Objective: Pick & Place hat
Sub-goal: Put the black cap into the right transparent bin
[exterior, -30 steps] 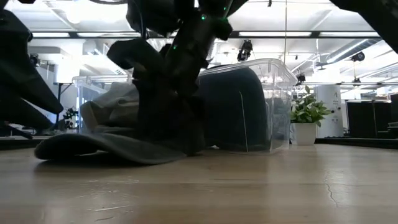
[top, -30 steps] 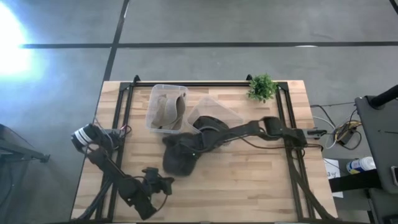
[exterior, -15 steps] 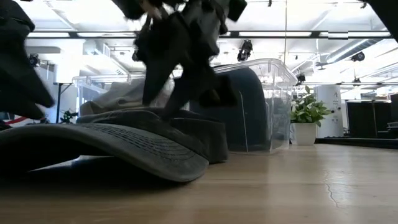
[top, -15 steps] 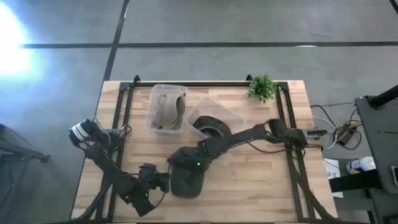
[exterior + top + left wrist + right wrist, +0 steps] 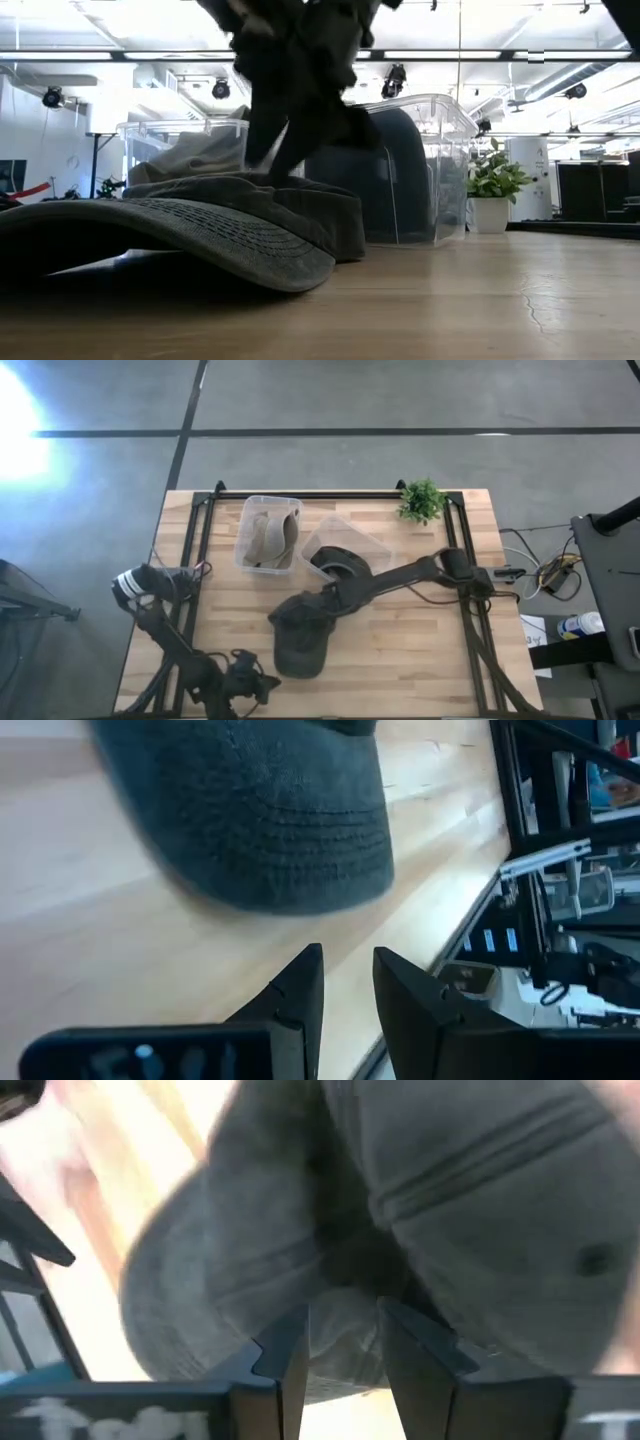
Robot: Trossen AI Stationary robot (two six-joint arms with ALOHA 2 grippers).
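Observation:
A dark grey cap (image 5: 298,637) lies flat on the wooden table near its middle, with the brim toward the near edge. It also shows in the low view (image 5: 200,225), the left wrist view (image 5: 260,820) and the right wrist view (image 5: 480,1200). My right gripper (image 5: 324,607) is just over the cap's crown, fingers a narrow gap apart (image 5: 345,1330). My left gripper (image 5: 250,685) is by the near edge, clear of the brim, empty, with a narrow gap between its fingers (image 5: 348,980). My right gripper points down at the crown of the cap (image 5: 345,1295). I cannot tell whether its fingertips touch the cloth. The cap rests on the table on its brim and rim.
Two clear bins stand behind the cap. The left one (image 5: 268,532) holds a tan hat. The right one (image 5: 345,545) is tilted and holds a dark hat. A small green plant (image 5: 421,500) stands at the far right. Black rails run along the table's sides.
My right gripper has carried the cap from beside the bins toward the near edge and laid it flat. It has then risen a little, and the cap has stayed put. My left gripper has gone toward the near edge.

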